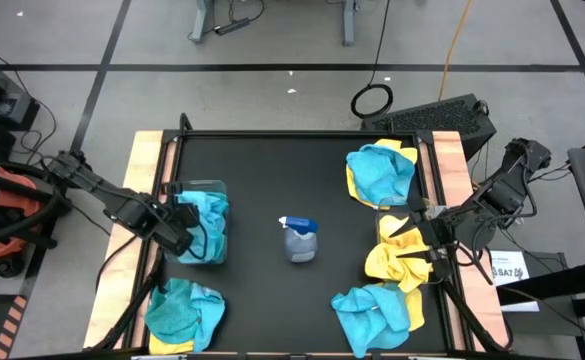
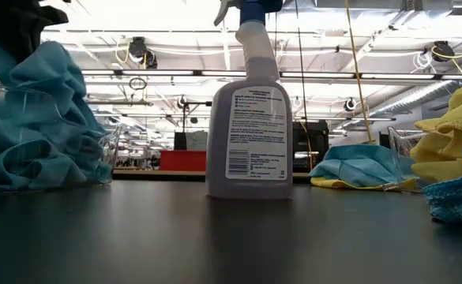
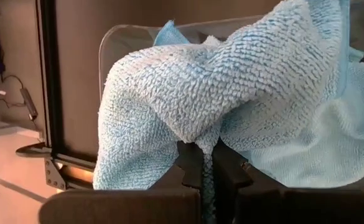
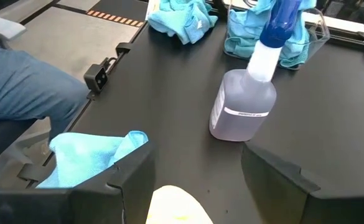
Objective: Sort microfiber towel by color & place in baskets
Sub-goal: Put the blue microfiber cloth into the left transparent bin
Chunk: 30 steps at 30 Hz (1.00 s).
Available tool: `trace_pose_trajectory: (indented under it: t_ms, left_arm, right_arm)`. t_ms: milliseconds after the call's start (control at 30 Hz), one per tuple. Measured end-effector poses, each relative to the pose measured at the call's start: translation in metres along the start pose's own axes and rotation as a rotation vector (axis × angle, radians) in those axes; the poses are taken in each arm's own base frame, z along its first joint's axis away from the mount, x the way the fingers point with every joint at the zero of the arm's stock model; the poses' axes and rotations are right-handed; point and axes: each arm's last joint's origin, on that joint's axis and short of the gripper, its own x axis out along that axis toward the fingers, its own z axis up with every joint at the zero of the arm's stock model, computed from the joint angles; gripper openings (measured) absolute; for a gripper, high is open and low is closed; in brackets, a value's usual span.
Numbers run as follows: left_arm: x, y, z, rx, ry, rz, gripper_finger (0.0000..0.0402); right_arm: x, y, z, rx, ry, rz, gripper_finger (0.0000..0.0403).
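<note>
At the table's left a clear basket (image 1: 208, 190) holds teal-blue towels (image 1: 204, 222). My left gripper (image 1: 182, 236) stands at the basket's left side, shut on one of those teal towels (image 3: 188, 93). A second clear basket (image 2: 400, 143) at the right holds yellow towels (image 1: 397, 255). My right gripper (image 4: 197, 177) hangs open above them, its fingers touching nothing. Loose piles lie on the table: teal over yellow at the far right (image 1: 380, 172), teal at the near right (image 1: 372, 310), and teal over yellow at the near left (image 1: 182, 310). My left gripper pinches a raised fold of the teal towel (image 3: 201, 142) between its two fingers. The fingers come slanting down from the table's left side. The cloth rises to the fingers (image 2: 27, 55) and drapes slack from there, its lower part resting in the basket on the other teal towels.
A grey spray bottle with a blue top (image 1: 299, 240) stands upright at the table's middle, between the two baskets. Raised wooden rails (image 1: 144, 160) run along the table's left and right edges. A person's leg in blue trousers (image 4: 20, 93) shows beyond the table's near edge.
</note>
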Motion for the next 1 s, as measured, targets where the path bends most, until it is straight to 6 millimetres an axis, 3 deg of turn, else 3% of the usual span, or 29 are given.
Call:
trace_pose_trajectory:
  t_ms: [300, 733, 1000]
  left_arm:
    - [0.031, -0.015, 0.013, 0.016, 0.032, -0.038, 0.0011]
    - [0.105, -0.043, 0.028, 0.084, 0.164, -0.102, 0.0014]
    - [0.119, -0.04, 0.036, 0.077, 0.167, -0.109, 0.0031]
  right_arm:
    - [0.0, 0.0, 0.001, 0.006, -0.011, -0.015, 0.0221]
    - [0.004, 0.002, 0.003, 0.007, -0.012, -0.012, 0.0221]
    - [0.012, 0.006, 0.003, -0.006, 0.016, -0.013, 0.0221]
